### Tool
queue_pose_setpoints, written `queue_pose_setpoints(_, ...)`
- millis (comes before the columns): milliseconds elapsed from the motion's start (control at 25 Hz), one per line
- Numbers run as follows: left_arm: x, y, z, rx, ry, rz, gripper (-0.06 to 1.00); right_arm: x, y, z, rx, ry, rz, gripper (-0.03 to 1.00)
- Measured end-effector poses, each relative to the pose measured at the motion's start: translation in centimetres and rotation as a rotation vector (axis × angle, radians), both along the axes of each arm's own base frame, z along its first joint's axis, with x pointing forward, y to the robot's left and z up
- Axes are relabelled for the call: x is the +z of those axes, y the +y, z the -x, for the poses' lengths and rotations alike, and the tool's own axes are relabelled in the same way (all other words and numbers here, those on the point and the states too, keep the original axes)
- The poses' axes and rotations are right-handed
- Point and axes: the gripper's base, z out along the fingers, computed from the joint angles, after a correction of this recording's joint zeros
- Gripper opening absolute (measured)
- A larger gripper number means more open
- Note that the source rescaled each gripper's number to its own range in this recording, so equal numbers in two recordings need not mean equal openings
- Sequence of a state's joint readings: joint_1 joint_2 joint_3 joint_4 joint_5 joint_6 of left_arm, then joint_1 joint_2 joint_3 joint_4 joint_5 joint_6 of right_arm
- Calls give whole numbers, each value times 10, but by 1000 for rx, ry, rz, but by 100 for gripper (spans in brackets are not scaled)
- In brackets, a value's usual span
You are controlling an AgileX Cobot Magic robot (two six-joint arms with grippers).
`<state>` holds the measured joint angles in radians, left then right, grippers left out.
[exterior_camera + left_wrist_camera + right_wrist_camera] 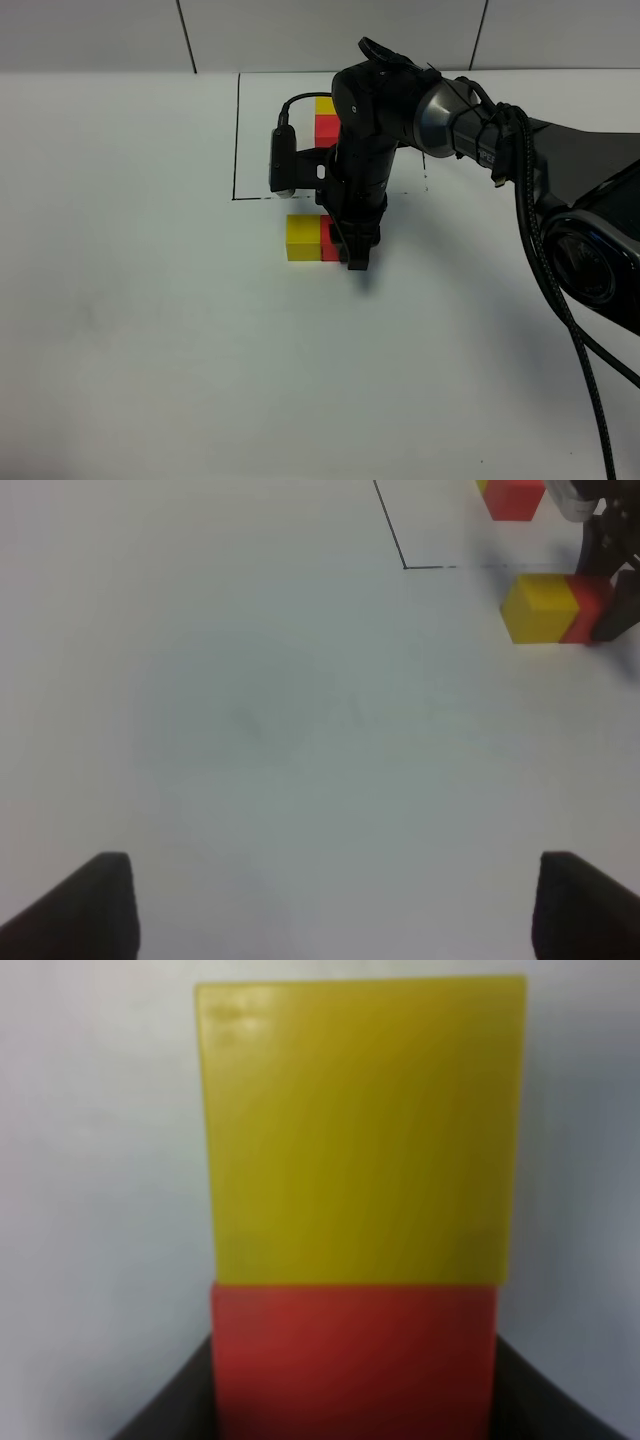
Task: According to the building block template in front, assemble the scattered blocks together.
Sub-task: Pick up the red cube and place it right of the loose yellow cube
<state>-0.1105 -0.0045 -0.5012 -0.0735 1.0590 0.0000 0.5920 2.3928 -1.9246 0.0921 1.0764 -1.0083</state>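
red cube mostly behind right hand | template half hidden (arm) | wrist close-up blurred

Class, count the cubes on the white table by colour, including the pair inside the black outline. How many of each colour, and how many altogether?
Yellow cubes: 2 - template yellow cube, loose yellow cube
Red cubes: 2 - template red cube, loose red cube
Total: 4 cubes

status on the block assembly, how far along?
Done: the yellow cube and red cube sit flush against each other, just outside the outline.
In hand: the right gripper looks closed on the red cube. The left gripper is open, well away from the cubes.
Left: release and retract. In the high view the pair runs sideways while the template runs the other way, so it may need turning.
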Motion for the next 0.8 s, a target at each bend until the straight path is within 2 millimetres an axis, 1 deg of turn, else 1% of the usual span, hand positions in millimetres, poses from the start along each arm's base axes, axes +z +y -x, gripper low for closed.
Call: queue_pose_setpoints(800,0,0,0,0,0,0,71,0,-1,0,8,-9,14,2)
